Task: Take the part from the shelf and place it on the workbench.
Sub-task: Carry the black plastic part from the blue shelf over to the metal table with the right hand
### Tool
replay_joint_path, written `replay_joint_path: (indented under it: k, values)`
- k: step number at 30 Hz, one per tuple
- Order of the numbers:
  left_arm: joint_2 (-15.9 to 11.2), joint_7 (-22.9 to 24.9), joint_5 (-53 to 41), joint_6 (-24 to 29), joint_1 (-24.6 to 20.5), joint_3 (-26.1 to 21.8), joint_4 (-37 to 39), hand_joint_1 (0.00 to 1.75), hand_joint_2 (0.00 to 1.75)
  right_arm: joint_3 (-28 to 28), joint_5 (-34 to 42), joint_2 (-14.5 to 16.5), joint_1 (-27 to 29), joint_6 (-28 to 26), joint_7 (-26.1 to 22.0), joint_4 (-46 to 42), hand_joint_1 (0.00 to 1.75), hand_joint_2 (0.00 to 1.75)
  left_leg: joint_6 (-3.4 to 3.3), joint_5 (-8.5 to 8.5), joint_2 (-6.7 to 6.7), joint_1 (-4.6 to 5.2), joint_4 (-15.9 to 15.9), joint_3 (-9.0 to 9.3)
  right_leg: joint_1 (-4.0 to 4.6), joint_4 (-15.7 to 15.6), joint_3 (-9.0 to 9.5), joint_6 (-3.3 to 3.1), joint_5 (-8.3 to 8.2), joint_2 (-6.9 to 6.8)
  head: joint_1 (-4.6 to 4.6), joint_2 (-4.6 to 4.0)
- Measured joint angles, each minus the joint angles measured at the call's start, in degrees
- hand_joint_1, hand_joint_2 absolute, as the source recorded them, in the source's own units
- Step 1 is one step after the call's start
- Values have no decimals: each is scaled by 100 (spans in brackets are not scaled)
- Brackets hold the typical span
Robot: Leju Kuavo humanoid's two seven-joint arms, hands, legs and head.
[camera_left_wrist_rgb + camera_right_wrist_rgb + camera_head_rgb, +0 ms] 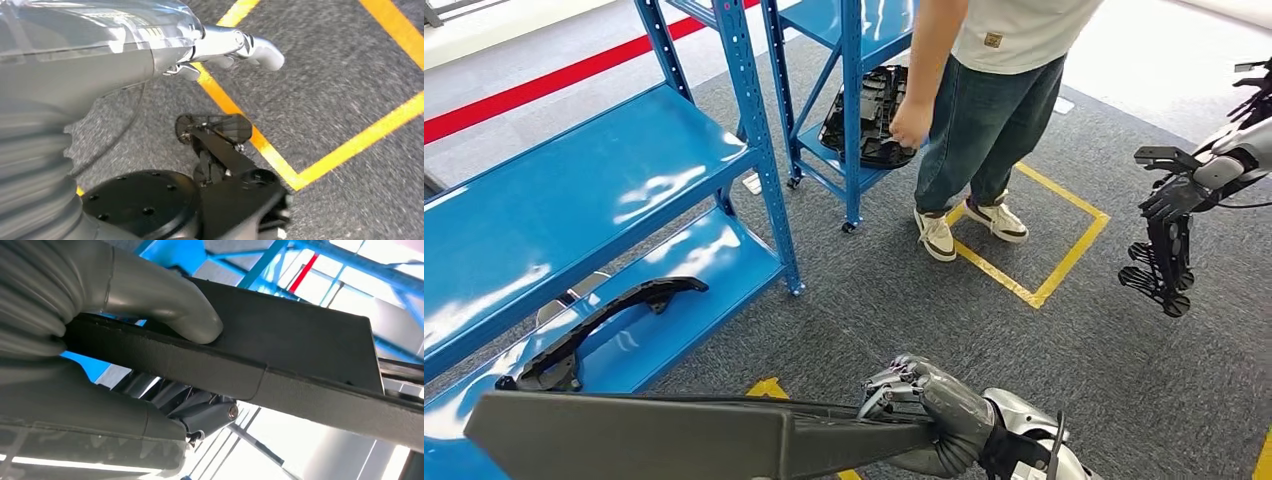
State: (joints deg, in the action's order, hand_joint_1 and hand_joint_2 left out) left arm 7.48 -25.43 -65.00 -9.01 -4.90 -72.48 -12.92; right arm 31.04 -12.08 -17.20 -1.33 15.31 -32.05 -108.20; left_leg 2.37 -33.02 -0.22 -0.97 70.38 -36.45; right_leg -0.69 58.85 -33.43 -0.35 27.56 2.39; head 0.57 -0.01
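Right hand [939, 415] fingers [165, 295] clamped around long dark part [644, 435], left hand [235, 47] fingers unclear

Workshop or warehouse floor; blue steel shelving [624, 190]; yellow floor tape [1064, 260]; grey carpet [944, 320]

A person [984, 110] beside yellow floor tape [1064, 255], hand at perhaps a black tray [871, 115]

Two blue shelves [604, 190] [849, 60], three dark parts [604, 320] [869, 115] [644, 435], one person [984, 100].
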Motion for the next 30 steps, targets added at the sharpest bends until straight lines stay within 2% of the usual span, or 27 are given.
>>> replay_joint_path:
  k: [2, 4, 6, 8, 10, 12, 13, 14, 15, 16, 17, 19, 21, 23, 25, 27, 28, 29, 30]
  values:
    - [0, 6, -13, 0, 2, 1, 1, 0, 175, 2, -31, -9, -53, -46, 37, 2, 175, 175, -11, 340, -228, -27, -728, 280, -2, 29, -11, 37, 16, 111, 0, 0]
    - [0, 20, -28, 0, 3, 2, 3, 0, 175, -3, -68, -25, -96, -95, 77, 3, 175, 175, -27, 408, -393, -31, -1034, 378, -5, 43, -54, 105, 9, 208, 1, 1]
    - [4, 36, -35, -1, -5, 1, 8, 0, 175, -26, -95, -44, -114, -154, 118, 5, 175, 175, -82, 411, -326, -13, -1066, 378, -27, 24, -83, 183, -16, 291, 1, 1]
    - [10, 42, -41, -1, -14, 1, 10, 0, 175, -72, -114, -61, -136, -214, 153, 10, 175, 175, -161, 432, -214, -19, -1102, 395, -30, 143, -152, 236, 64, 179, 7, 1]
    - [13, 48, -52, 0, -11, 0, 11, 0, 175, -127, -141, -71, -177, -260, 179, 22, 175, 175, -211, 436, -79, -19, -1122, 407, -19, 684, -424, 258, 353, -39, 17, 1]
    - [13, 59, -61, 0, -4, 0, 13, 0, 175, -173, -188, -78, -197, -292, 213, 45, 175, 175, -233, 425, 61, -10, -1121, 408, -20, 1412, -796, 269, 632, -123, 20, 1]
    - [13, 63, -66, 1, -3, 1, 13, 0, 175, -191, -211, -82, -195, -308, 229, 58, 175, 175, -236, 419, 128, -9, -1121, 411, -21, 1587, -890, 273, 646, -138, 20, 1]
    - [14, 68, -69, 2, -6, 1, 14, 0, 175, -209, -225, -88, -194, -317, 242, 68, 175, 175, -234, 411, 187, -10, -1120, 417, -21, 1522, -864, 275, 546, -153, 20, 1]
    - [14, 72, -73, 4, -8, 2, 14, 0, 175, -226, -235, -93, -194, -325, 252, 75, 175, 175, -226, 402, 237, -12, -1120, 428, -21, 1266, -738, 275, 377, -184, 20, 1]
    - [15, 78, -77, 7, -10, 2, 15, 0, 175, -249, -250, -100, -195, -334, 260, 78, 175, 175, -212, 389, 282, -13, -1120, 444, -21, 877, -539, 273, 175, -244, 20, 1]
    - [16, 87, -76, 10, -11, 2, 15, 0, 175, -271, -268, -105, -196, -341, 272, 80, 175, 175, -185, 369, 321, 3, -1113, 458, -3, 498, -347, 263, 41, -342, 20, 1]
    - [16, 107, -73, 20, -11, 1, 15, 0, 175, -314, -314, -116, -182, -357, 300, 85, 175, 175, -127, 341, 385, 36, -1113, 487, 27, 78, -142, 218, -57, -458, 17, 1]
    - [17, 131, -64, 30, -13, 0, 15, 0, 175, -347, -353, -140, -138, -372, 322, 87, 175, 175, -70, 328, 446, 47, -1135, 521, 43, 41, -140, 151, -38, -416, 13, 1]
    - [20, 147, -49, 42, -16, 1, 16, 0, 175, -371, -385, -173, -100, -383, 340, 87, 175, 175, -21, 232, 369, 25, -1039, 513, 28, 22, -124, 80, -45, -348, 11, 1]
    - [27, 156, -33, 50, -13, 1, 19, 0, 175, -380, -408, -195, -93, -384, 358, 88, 175, 175, -1, -61, 176, 7, -540, 307, 7, 7, -103, 13, -49, -287, 8, 1]
    - [39, 161, -25, 50, -1, 1, 23, 0, 175, -371, -443, -205, -98, -357, 376, 101, 175, 175, 2, -372, 69, 8, 233, -58, 12, 10, -95, -19, -42, -201, 7, 1]
    - [43, 161, -22, 49, 3, 0, 24, 0, 175, -361, -466, -205, -101, -340, 386, 113, 175, 175, 1, -409, 51, 9, 460, -177, 17, 13, -90, -23, -40, -149, 7, 1]
    - [47, 160, -21, 50, 3, 0, 24, 0, 175, -352, -487, -206, -111, -322, 398, 128, 175, 175, -1, -337, 42, 8, 485, -210, 19, 16, -83, -25, -38, -91, 7, 1]
    - [50, 159, -20, 51, 1, 0, 24, 0, 175, -341, -501, -206, -132, -311, 412, 146, 175, 175, -5, -158, 28, 6, 258, -128, 16, 20, -73, -23, -36, -32, 7, 1]
